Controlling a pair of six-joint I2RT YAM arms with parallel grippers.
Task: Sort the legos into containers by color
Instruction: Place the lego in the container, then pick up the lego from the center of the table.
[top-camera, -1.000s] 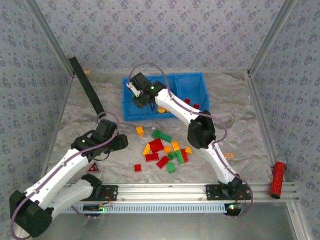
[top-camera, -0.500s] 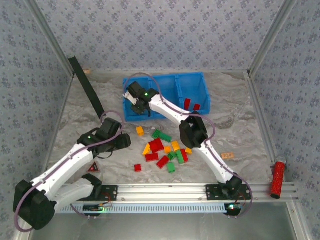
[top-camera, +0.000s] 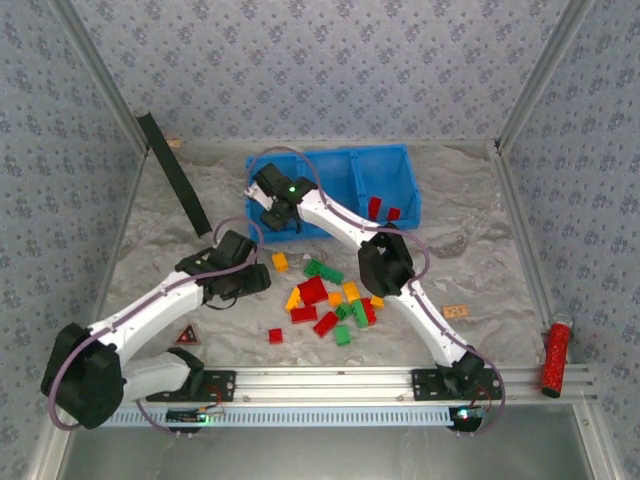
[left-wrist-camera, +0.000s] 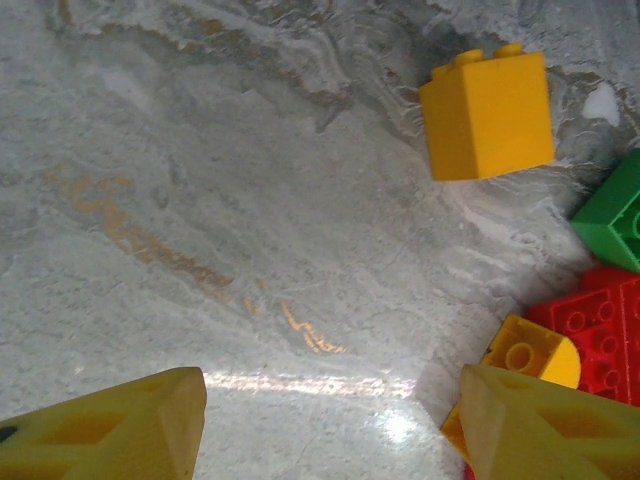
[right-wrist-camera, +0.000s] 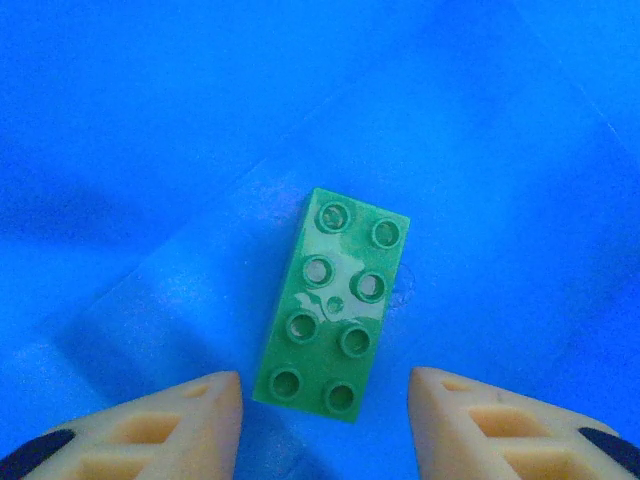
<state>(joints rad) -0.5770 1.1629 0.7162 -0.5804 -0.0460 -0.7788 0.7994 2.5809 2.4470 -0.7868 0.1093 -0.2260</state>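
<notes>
Right gripper (right-wrist-camera: 325, 398) spread over flat studded green brick (right-wrist-camera: 333, 305) on glossy blue tray (right-wrist-camera: 150, 120) floor. Left gripper (left-wrist-camera: 330, 415) spread above marbled worktop (left-wrist-camera: 200, 200), boxy yellow brick (left-wrist-camera: 487, 115) beyond.

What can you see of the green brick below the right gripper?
The green brick is a two-by-four rectangle with eight round studs facing up. It looks like glossy plastic, with glare on its top. It lies flat on the bare floor of the blue tray, its long side slightly slanted in the right wrist view. No other brick touches it. The right gripper hangs above it, open, straddling it without gripping.
</notes>
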